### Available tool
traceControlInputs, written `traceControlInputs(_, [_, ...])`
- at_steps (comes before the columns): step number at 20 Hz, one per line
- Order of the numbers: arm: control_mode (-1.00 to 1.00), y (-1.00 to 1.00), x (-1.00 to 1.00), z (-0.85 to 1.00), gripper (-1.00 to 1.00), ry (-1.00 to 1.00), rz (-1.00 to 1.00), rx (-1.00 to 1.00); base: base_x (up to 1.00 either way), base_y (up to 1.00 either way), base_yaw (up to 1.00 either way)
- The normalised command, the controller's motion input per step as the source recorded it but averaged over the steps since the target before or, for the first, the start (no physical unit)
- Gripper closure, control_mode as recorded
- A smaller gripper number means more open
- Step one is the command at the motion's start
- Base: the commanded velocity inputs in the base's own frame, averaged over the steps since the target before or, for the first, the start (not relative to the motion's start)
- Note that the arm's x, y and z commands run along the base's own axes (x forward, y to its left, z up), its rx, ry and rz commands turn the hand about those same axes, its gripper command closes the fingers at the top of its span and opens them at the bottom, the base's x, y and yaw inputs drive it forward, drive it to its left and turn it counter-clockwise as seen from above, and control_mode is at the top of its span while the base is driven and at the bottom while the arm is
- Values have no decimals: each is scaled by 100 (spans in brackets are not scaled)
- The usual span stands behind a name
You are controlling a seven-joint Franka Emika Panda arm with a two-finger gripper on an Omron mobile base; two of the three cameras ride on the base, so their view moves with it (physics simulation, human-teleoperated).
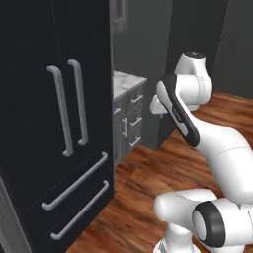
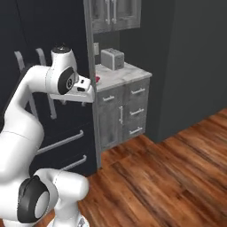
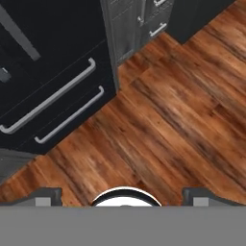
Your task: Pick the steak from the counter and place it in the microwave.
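Left base view: the white arm point(image 1: 197, 128) rises from the lower right and folds back over the wood floor point(image 1: 143, 197), its hand end turned down and away. A tall black fridge point(image 1: 54, 123) with two upright silver handles and two drawer bars takes up the left. Past its edge sits a slice of the counter point(image 1: 126, 81), marble top over grey drawers with bar handles. Right base view: the arm stands at the lower left, its wrist level with the counter's near edge. The counter point(image 2: 128, 75) carries a silver toaster point(image 2: 112, 59) toward the back, under grey wall cabinets point(image 2: 113, 13). The steak point(image 2: 97, 79) shows as a small red spot at the counter's left front edge, just beside the wrist in this view and partly hidden by it; it rests on the slab, apart from the fingers. Hand view: the camera looks down at the floor and the fridge's lower drawers. The gripper point(image 3: 123, 197) has its two dark fingertips point(image 3: 45, 197) set far apart at the bottom corners, jaws spread wide, with a round white, black-rimmed part of the robot showing between them over the floorboards.
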Motion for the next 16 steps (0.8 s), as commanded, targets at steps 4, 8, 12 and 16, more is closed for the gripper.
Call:
traceControlInputs(4, [100, 0, 0, 0, -100, 0, 0, 0, 100, -68, 31])
traceControlInputs(8, [100, 0, 0, 0, -100, 0, 0, 0, 100, -61, 33])
traceControlInputs(12, [100, 0, 0, 0, -100, 0, 0, 0, 100, -56, 35])
traceControlInputs(16, [100, 0, 0, 0, -100, 0, 0, 0, 100, -45, 44])
